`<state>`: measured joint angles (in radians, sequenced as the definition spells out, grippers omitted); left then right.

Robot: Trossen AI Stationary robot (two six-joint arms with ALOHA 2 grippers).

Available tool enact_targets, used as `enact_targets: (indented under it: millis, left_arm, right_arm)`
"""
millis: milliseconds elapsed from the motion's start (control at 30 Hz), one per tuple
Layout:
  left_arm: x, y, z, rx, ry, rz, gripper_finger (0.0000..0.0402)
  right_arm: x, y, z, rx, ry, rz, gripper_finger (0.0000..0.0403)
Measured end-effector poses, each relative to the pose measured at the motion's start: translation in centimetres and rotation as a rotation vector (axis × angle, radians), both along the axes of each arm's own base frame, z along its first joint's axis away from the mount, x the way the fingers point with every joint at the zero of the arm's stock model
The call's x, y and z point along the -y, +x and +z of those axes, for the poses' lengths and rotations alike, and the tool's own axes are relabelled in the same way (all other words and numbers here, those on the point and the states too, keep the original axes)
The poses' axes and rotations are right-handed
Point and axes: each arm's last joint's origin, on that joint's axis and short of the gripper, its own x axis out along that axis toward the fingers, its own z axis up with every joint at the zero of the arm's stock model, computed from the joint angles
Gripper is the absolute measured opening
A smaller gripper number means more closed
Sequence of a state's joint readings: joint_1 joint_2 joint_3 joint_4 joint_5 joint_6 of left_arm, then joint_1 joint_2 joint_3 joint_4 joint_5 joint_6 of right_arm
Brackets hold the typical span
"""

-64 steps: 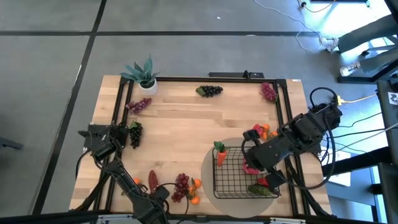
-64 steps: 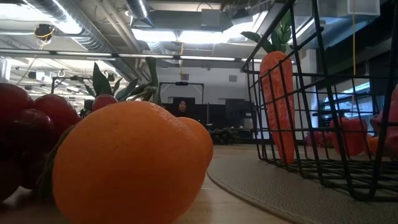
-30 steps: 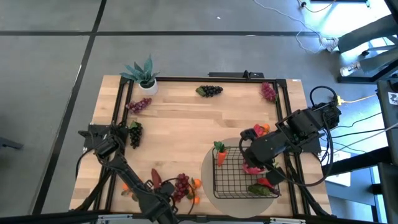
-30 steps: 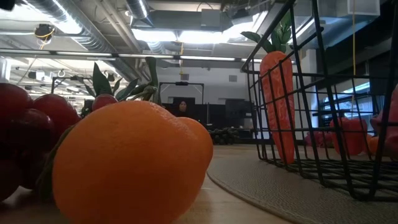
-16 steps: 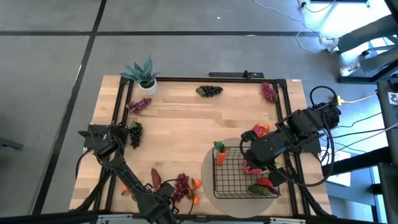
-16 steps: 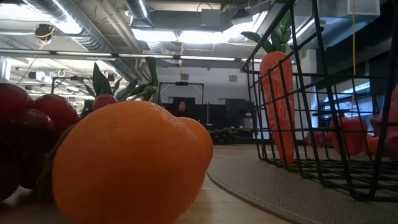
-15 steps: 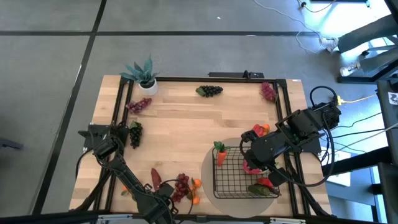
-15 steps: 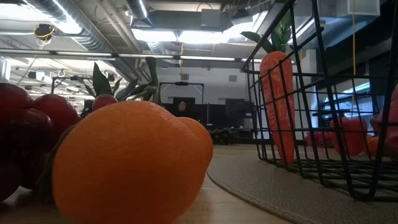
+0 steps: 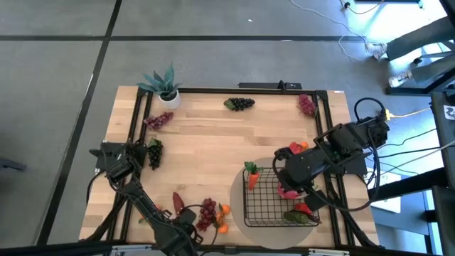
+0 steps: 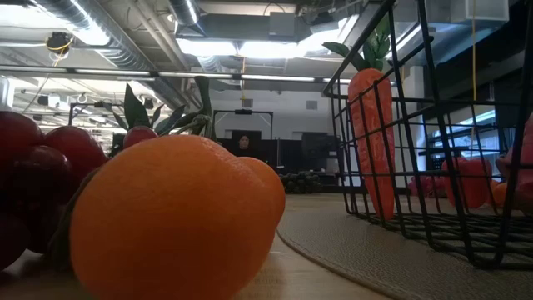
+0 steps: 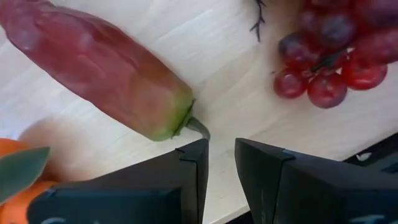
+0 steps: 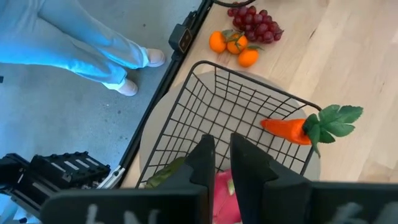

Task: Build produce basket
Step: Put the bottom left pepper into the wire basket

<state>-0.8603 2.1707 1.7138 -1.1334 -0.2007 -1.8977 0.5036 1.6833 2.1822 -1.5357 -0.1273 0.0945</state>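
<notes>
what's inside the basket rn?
Basket holds a carrot, a pink fruit, a red pepper and a green pepper. The right gripper covers part of it.
</notes>
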Motion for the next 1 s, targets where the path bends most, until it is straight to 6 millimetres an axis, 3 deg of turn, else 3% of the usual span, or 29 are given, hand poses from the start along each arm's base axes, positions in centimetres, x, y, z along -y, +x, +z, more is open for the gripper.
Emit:
enact_targets:
  millis: [300, 1000]
  left_arm:
    - [0.2, 0.2, -1.4, -0.033, 0.011, 0.007, 0.0069]
    - [-0.1, 0.1, -1.5, -0.028, 0.058, -0.026, 0.0069]
  right_arm:
    - [0.1, 0.0, 0.0, -0.005, 0.006, -0.005, 0.0038]
    - [0.1, 0.1, 0.0, 0.004, 0.01, -0.002, 0.0038]
